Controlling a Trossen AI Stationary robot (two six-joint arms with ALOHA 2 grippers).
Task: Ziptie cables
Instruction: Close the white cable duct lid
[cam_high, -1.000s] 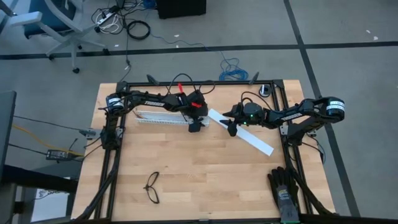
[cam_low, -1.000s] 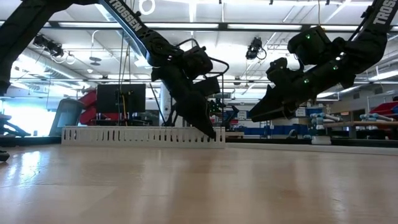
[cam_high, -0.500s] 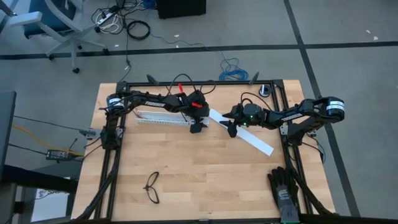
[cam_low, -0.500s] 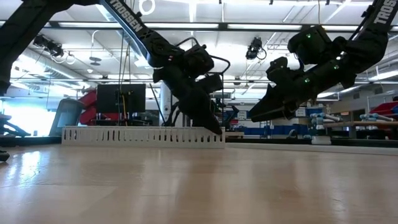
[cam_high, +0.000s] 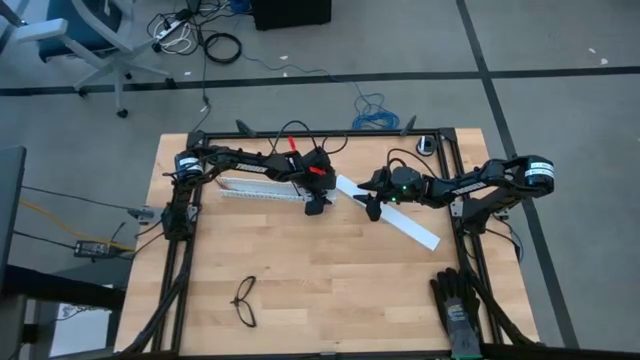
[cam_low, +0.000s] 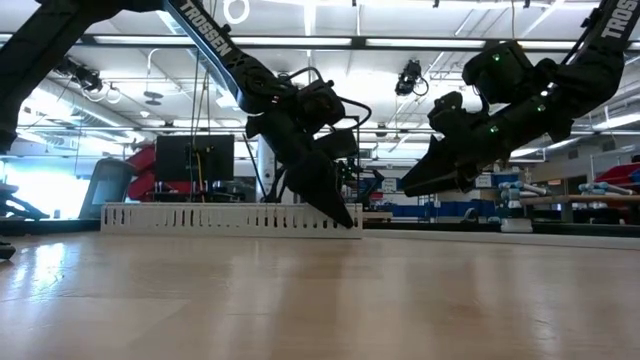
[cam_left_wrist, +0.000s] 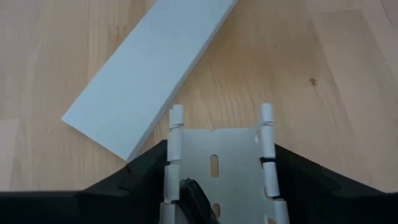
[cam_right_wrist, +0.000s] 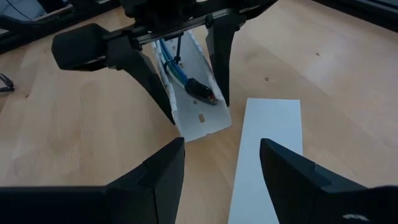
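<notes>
A white slotted duct (cam_high: 255, 190) lies flat on the table left of centre. The cables (cam_right_wrist: 177, 65), mostly blue, lie inside it, and their dark end (cam_right_wrist: 202, 92) is near the duct's open end. My left gripper (cam_high: 314, 207) straddles that end and is shut on the duct. My right gripper (cam_high: 372, 207) hovers open just to the right, above the table and over the near end of a flat white strip (cam_high: 400, 222). It points at the duct's end and nothing is between its fingers (cam_right_wrist: 168, 168). The ziptie is around the cables in the duct. My left gripper has the duct's open end between its two fingers, one finger against each outer side wall (cam_left_wrist: 267, 155). The fingers (cam_right_wrist: 152, 81) slant down from the table's left and lie along the duct. The duct rests flat on the table, open side up.
The flat white strip lies slanted from the centre toward the right edge. Black glasses (cam_high: 245, 300) lie near the front left. Dark gloves (cam_high: 458, 305) sit at the front right corner. A black frame (cam_high: 300, 135) runs around the table's edge.
</notes>
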